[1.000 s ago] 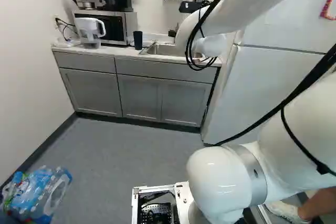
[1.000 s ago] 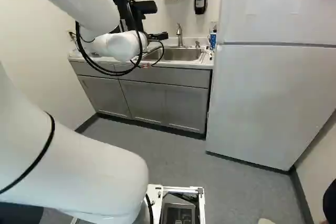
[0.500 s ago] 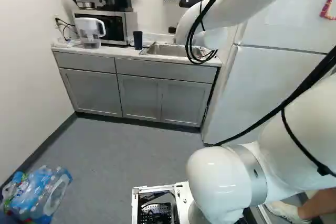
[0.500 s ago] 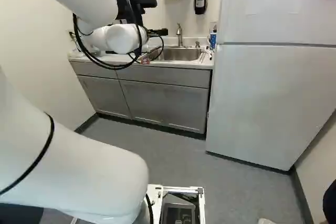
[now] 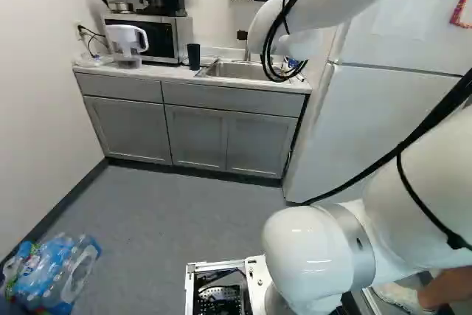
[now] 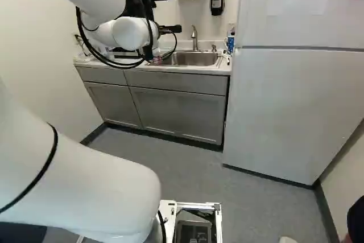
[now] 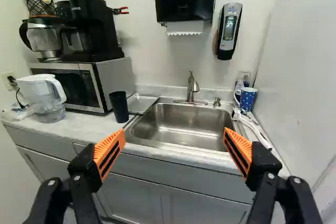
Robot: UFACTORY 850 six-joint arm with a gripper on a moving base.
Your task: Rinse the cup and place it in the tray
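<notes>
Wrist view first: my pincer (image 7: 174, 131) stands wide apart, its orange pads (image 7: 109, 153) facing each other with nothing clamped between them. In the right base view my forearm (image 6: 129, 33) has shifted upward a little, while my base (image 6: 199, 205) has stayed put. I judge that I am still lining up, with the rinse yet to begin. Ahead, on the counter (image 7: 86, 130), the black tumbler (image 7: 119, 107) has not moved; I take it for the cup, though a blue patterned mug (image 7: 247, 99) stands across the sink (image 7: 181, 121). The tumbler is upright, plain and dark, slightly wider towards its mouth; I cannot tell what is inside. Just beside it lies the shallow metal tray (image 7: 143, 104), next to the sink. Beyond, at the faucet (image 7: 192, 87), I see no water running.
</notes>
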